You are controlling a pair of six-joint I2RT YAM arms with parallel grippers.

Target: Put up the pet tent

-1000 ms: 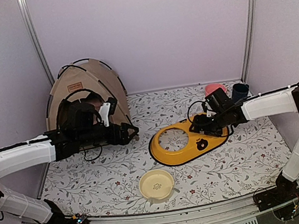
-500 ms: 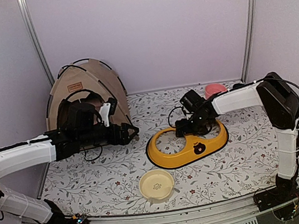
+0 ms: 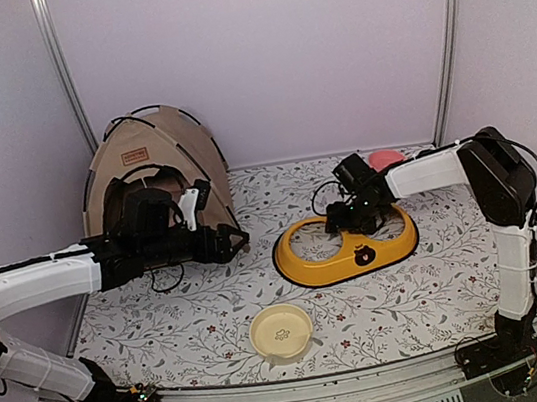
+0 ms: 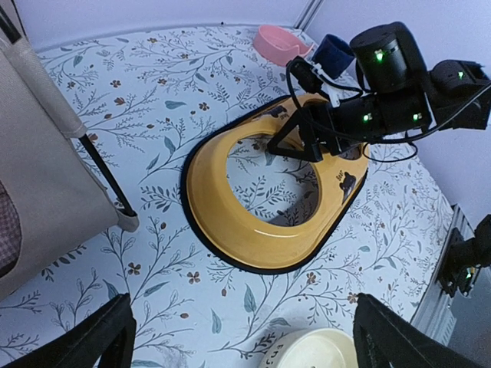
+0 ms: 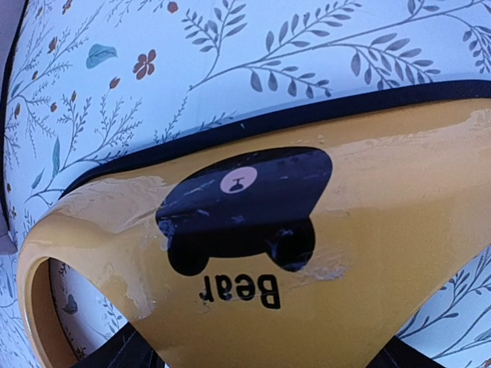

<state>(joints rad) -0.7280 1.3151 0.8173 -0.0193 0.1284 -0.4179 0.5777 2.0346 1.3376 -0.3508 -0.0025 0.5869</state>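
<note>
Jaws wide on left gripper [image 3: 234,238]; right gripper [image 3: 345,222] apparently clamps the one yellow feeder tray [image 3: 389,248], since shifted rightward; one pet tent [image 3: 173,139].

Tent doorway: left of the tray [image 3: 339,265], the left arm [image 3: 141,230] blocks the tent [image 3: 153,137] opening, so the inside is unseen.
Label: the print on the patch [image 3: 134,156] is too small to read.
Right gripper [image 3: 345,222]: on the tray's middle, fingertips buried. Clamped or not, can't call it.
Fingers [image 5: 126,354]: just dark slivers under the tray, cut by the bottom edge.
Pink bowl [image 3: 385,157]: behind the tray, partly covered by the right arm [image 3: 427,175].
Cream bowl [image 4: 322,351]: near side of the tray, cut off below.
</note>
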